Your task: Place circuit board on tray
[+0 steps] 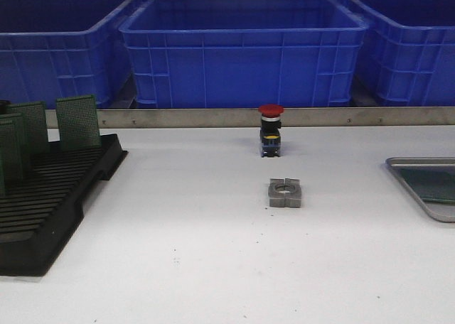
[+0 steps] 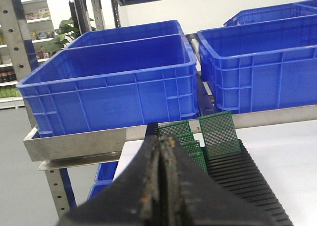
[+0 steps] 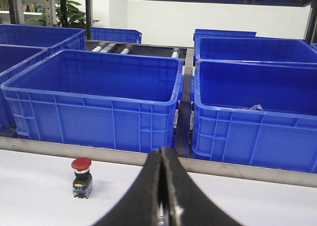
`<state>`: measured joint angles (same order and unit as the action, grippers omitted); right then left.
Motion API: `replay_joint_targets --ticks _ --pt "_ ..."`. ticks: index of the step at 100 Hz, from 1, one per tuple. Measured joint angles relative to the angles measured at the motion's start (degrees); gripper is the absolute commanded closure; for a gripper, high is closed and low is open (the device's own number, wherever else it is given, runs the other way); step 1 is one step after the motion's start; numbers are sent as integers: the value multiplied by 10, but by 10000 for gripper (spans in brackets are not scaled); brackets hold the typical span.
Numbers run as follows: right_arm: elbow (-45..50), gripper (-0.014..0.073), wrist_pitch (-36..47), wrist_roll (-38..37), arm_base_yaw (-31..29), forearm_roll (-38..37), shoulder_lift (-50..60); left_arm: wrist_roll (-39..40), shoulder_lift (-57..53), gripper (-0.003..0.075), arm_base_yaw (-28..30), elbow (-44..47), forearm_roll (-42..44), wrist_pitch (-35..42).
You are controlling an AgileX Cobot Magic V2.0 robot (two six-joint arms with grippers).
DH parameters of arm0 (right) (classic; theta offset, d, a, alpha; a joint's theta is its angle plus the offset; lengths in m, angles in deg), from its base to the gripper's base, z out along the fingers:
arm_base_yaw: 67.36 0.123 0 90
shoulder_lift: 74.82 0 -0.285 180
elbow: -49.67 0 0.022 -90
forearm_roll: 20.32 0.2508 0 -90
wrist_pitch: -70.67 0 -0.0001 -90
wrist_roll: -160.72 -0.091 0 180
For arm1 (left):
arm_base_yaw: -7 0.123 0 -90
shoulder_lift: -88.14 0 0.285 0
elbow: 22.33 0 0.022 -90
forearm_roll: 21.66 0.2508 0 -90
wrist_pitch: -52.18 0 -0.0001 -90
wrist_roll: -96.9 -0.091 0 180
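Both claws are pressed together with nothing in them: the left gripper [image 2: 162, 186]; the right gripper [image 3: 162, 191]; green circuit boards [image 1: 77, 121] stand upright in the black rack [image 1: 50, 196] on the left; the tray [image 1: 419, 196] lies far right, one green board [image 1: 435, 183] flat inside it.

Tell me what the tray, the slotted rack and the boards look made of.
Tray: likely metal, with a silver-grey, dull sheen on its raised rim. Rack: looks like moulded black plastic, matte, with fine ribs. Circuit boards: green laminate dotted with a hole grid, probably fibreglass perfboard.
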<state>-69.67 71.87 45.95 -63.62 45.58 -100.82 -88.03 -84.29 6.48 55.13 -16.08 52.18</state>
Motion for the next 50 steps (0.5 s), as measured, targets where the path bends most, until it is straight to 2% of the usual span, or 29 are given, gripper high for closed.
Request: replay_joint_targets --ticks 19,29,36,50 --pt "4 662 1 -1 0 -5 0 0 0 739 0 0 0 0" --pt "7 662 0 -41 0 -59 0 0 0 739 0 0 -1 0" --pt "13 662 -2 -107 0 -131 0 0 0 739 0 0 -1 0" --pt "22 662 -12 -304 0 -325 0 0 0 739 0 0 -1 0"
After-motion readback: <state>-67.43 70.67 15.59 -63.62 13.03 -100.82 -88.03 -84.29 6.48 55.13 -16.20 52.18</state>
